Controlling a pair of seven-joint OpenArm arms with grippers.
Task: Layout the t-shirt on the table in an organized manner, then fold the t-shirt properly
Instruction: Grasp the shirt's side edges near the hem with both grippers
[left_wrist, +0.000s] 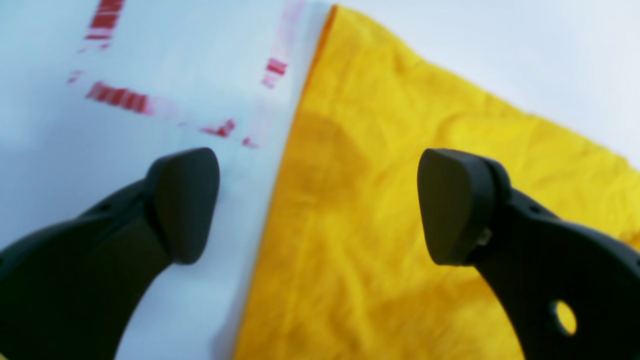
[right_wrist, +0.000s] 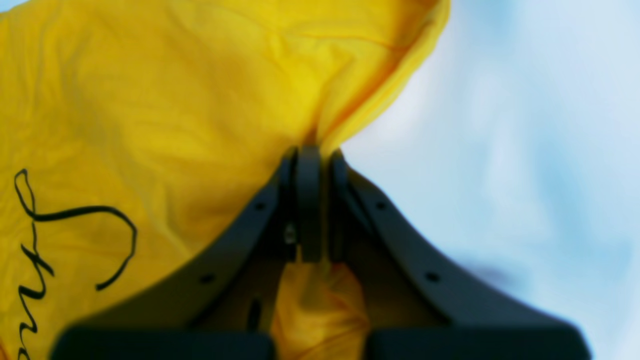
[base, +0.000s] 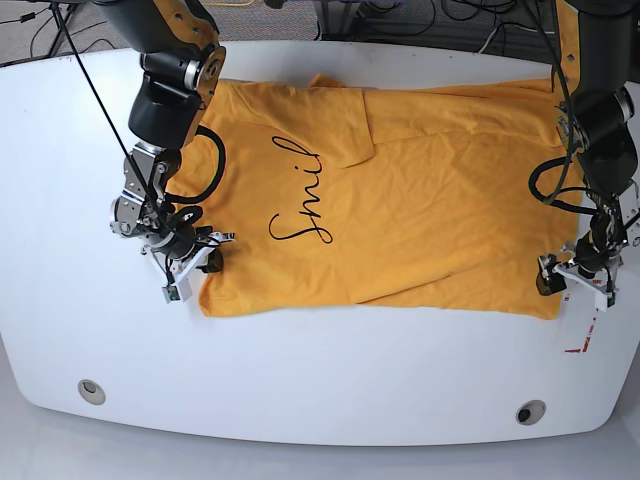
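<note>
Yellow t-shirt (base: 400, 200) lies spread across the white table (base: 300, 390), so you are still laying it out. Your right claw (right_wrist: 312, 150) pinches its edge tight; your left claw (left_wrist: 320, 205) hangs wide open over the other edge, holding nothing, so close it there next and pull flat.

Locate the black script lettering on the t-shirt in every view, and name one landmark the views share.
Left wrist: not in it; only plain fabric and red tape.
Right wrist: lower left, the lettering beside the shut right gripper.
Base: left of centre, the lettering reading "Smil".
Shared landmark: the yellow t-shirt on the white table.
</note>
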